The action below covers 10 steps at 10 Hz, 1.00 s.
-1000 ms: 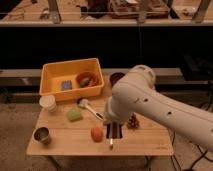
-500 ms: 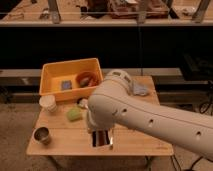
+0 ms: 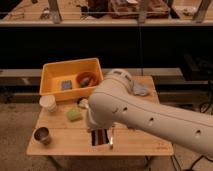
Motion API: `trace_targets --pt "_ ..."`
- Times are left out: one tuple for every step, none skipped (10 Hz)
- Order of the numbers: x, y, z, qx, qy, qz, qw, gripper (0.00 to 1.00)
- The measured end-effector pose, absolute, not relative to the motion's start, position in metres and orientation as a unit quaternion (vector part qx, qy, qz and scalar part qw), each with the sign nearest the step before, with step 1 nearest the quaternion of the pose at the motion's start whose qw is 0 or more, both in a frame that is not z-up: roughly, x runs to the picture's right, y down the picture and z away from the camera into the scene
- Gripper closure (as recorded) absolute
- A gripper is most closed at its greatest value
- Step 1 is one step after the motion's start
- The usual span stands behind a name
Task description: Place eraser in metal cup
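Camera view: my gripper (image 3: 106, 142) low at centre frame.
Fingers closed beside the eraser (image 3: 99, 137); metal cup (image 3: 41, 134) lower left.

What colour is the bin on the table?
Yellow bin, seen in the camera view; the gripper holds the eraser over the table's front.

The desk (image 3: 60, 142) is showing pale wood with a smooth, matt face. The metal cup (image 3: 42, 135) is looking dull grey, its rim catching the light. The bin (image 3: 50, 70) is looking like glossy yellow plastic. The arm (image 3: 150, 117) is wearing a smooth white shell, faintly shiny. The jaws, closed together well above the desk's front part, are looking dark and matt. The cloth (image 3: 140, 90) is looking soft, grey and creased.
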<state>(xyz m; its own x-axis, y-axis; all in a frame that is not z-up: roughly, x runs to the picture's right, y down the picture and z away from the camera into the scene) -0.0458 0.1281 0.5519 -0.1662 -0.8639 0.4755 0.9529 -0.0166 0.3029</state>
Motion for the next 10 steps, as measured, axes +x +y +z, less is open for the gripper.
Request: trace_targets --pt "-0.056 0.113 0.554 -0.07 -0.289 -0.716 0.631 1.0" --pt "-0.066 0.093 0.559 -0.062 -0.288 -0.725 0.623 1.0" --pt "-0.079 0.074 0.564 -0.055 -0.29 -0.732 0.614 1.0" --pt "-0.104 0.048 0.571 -0.047 -0.29 -0.744 0.601 1.0" --pt "-0.13 0.033 0.573 -0.042 -0.294 -0.753 0.587 1.0" --pt "-0.15 0.024 0.574 -0.038 -0.296 -0.761 0.576 1.0" --pt "-0.179 0.018 0.573 -0.035 -0.301 -0.772 0.559 1.0" --pt "-0.204 0.017 0.57 -0.033 -0.304 -0.783 0.541 1.0" --pt "-0.223 0.019 0.568 -0.033 -0.305 -0.794 0.525 1.0" --pt "-0.253 0.032 0.563 -0.038 -0.309 -0.812 0.494 1.0"
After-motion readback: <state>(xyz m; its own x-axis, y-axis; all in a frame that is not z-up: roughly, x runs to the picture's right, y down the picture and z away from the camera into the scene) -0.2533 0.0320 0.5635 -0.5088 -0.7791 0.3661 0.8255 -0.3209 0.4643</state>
